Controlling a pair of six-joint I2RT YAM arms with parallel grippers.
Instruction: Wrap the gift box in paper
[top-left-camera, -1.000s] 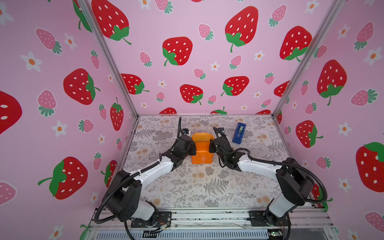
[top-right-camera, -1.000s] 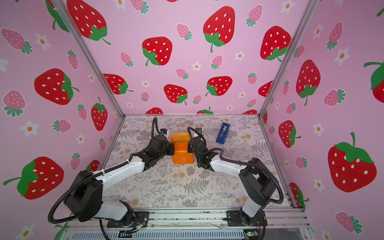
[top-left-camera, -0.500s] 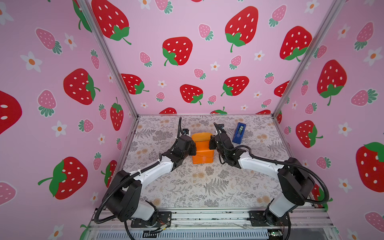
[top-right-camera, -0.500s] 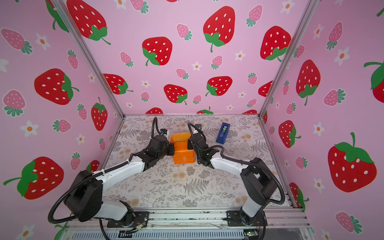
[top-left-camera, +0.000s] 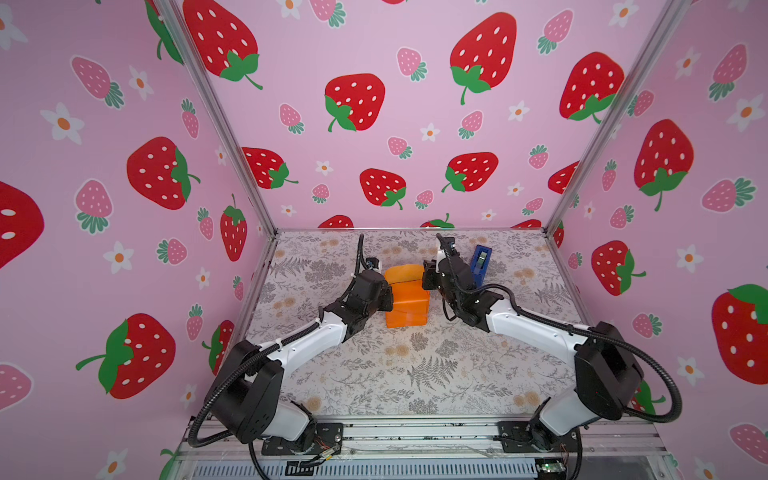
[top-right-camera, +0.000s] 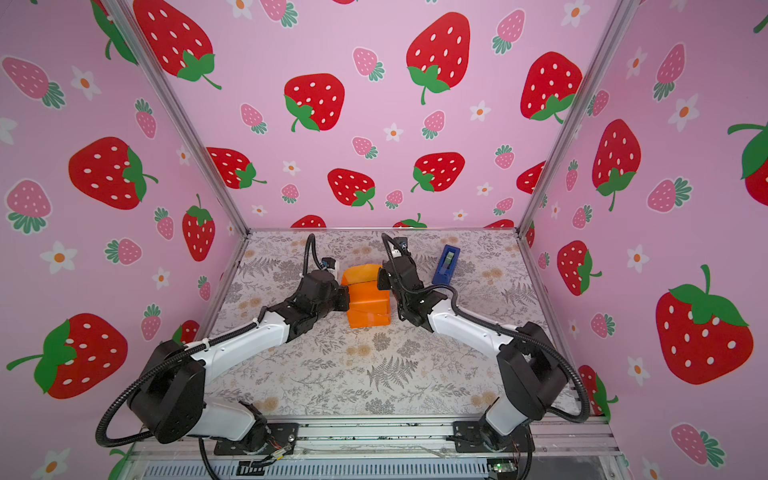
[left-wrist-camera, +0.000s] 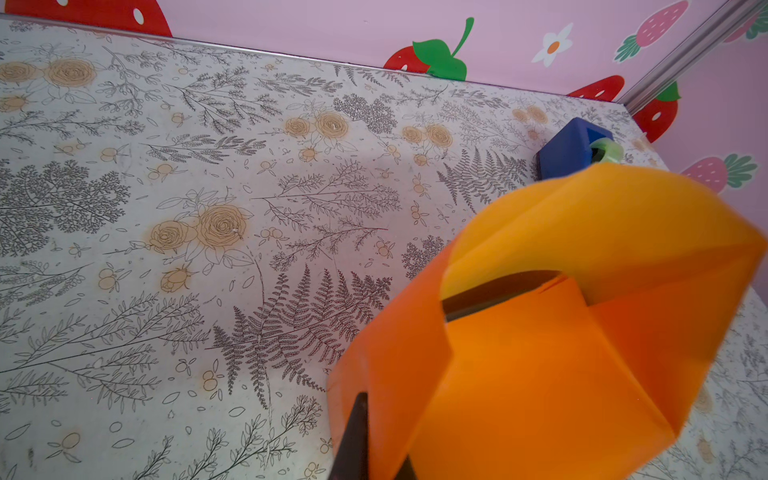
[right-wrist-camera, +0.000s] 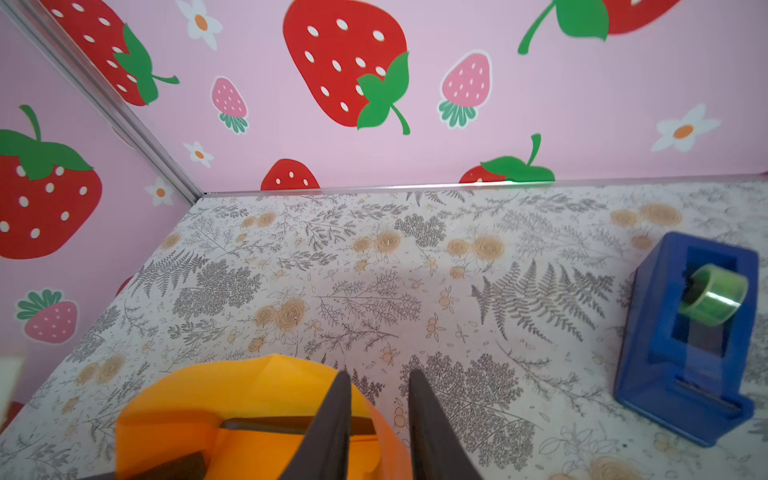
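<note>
Sitting toward the back of the floral table covering (top-left-camera: 415, 365), between the two arms, the gift box (left-wrist-camera: 498, 293) is almost wholly cased in the paper (top-left-camera: 405, 305). This is a plain bright-orange sheet folded over the top and creased down the near face. Only a thin dark strip of the box shows in both wrist views, under the far flap. That flap stands up off the lid and arches over it in a paler, yellower curve. The side folds look loose rather than flat against the box. A blue tape dispenser (top-left-camera: 481, 259) stands to the back right of the package, apart from it, beside the right arm's wrist.

The left gripper (left-wrist-camera: 380, 453) is at the package's left side with its jaws together, pinching the side fold of the paper. One dark finger (left-wrist-camera: 355, 436) lies outside the sheet and the other is mostly hidden behind it. The right gripper (right-wrist-camera: 377, 386) is at the far right corner. Its two fingers stand a little apart, astride the paper's upright edge, which rises between them unsqueezed.

Against the top views of a second ago, the right gripper has slid along the box's right side toward the back wall. The package and the left arm sit where they were.
</note>
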